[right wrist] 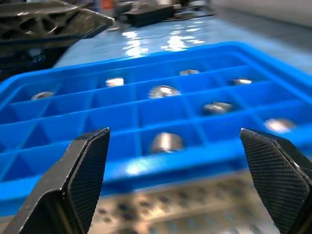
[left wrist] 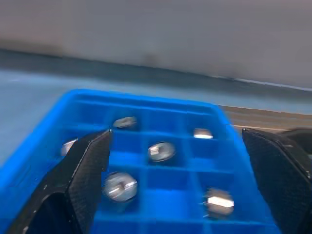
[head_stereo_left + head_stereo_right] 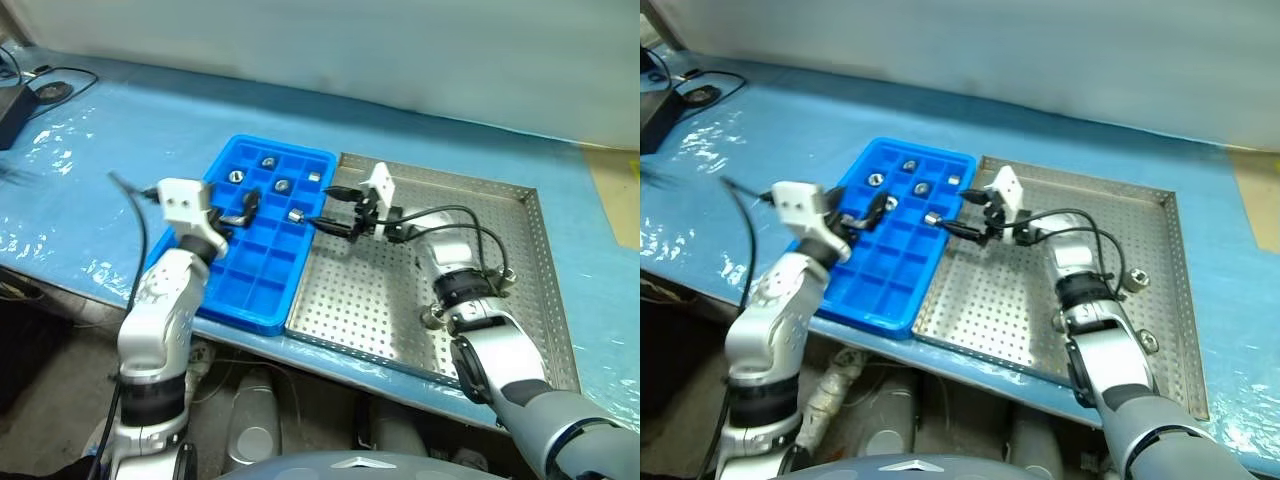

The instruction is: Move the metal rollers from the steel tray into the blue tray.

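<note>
**Both hands open over the two trays**

Blue plastic sheeting covers the counter, crinkled and shiny under the light, with a pale wall behind it. On the far left corner a black cable loops across the sheeting.

The blue tray lies on the counter with the steel tray right beside it, their long edges touching or nearly so. Several metal rollers sit in the blue tray's far compartments, each in a square of its own; in my left wrist view I count about six, and the near rows are mostly empty. More rollers lie on the perforated base of the steel tray: one shows near my right forearm, another closer to the near rim.

My left hand hangs above the blue tray's left side, its two black fingers spread wide with nothing between them. My right hand reaches from over the steel tray toward the seam between the trays, fingers likewise wide apart and empty, pointing at the blue tray's edge.

I can read no brand, label or writing on either tray, on the sheeting or on my hands.
</note>
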You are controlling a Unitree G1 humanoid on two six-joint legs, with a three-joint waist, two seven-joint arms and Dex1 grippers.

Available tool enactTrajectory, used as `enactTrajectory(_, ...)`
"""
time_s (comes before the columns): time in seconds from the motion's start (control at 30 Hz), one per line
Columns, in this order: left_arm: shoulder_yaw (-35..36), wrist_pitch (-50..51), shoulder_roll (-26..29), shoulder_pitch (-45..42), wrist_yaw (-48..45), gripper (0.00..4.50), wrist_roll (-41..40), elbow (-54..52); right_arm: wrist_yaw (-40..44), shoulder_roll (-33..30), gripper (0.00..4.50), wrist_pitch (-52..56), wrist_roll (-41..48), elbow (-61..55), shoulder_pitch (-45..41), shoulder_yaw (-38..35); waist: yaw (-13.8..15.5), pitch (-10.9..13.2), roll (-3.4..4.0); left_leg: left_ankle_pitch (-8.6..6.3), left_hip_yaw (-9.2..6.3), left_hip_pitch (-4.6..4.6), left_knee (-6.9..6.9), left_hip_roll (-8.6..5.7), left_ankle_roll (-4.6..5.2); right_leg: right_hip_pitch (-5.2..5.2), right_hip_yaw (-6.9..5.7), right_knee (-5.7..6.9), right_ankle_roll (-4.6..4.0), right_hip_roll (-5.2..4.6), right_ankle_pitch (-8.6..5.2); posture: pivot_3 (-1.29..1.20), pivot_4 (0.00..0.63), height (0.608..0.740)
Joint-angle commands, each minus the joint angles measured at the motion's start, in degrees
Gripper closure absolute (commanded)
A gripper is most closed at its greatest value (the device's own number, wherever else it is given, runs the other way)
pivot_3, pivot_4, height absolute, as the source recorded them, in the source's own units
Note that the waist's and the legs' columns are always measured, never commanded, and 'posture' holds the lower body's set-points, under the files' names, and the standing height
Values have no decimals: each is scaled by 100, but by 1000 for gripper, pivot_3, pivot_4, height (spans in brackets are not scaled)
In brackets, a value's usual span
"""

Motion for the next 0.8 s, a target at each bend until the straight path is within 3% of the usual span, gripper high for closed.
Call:
enactTrajectory(0.03, -317, -530, 12, -740, -650, 19, -10, 1024, -455, -291, 0, 378, 188, -1118, 500, -329, -148, 0, 0, 1, 3, 2, 1, 0, -1, -2, 8, 2, 2, 1, 1, -194, 150, 740)
enactTrajectory(0.3, -951, -1361, -272, -2345, -1948, 19, 264, 3786, -1425, -686, 0, 1253, 361, -2895, 1749, -823, -745, -2, 2, -5, 20, 23, -2, -4, 11, -4, 37, 5, 8, 6, 5, -426, 150, 740)
enactTrajectory(0.53, -1323, -1594, -698, -3039, -3121, 19, 408, 5104, -1933, -1016, 0, 1682, 491, -4044, 2715, -1218, -948, -3, 3, -15, 36, 36, 0, -7, 29, 5, 51, -1, 7, 5, 5, -587, 150, 740)
enactTrajectory(0.8, -1687, -2389, -1044, -3462, -3247, 19, 1139, 6452, -2376, -1151, 0, 1991, 689, -4874, 3420, -1584, -1231, -5, 7, -46, 75, 100, 1, -22, 75, 69, 52, -50, 10, -2, 5, -692, 150, 740)
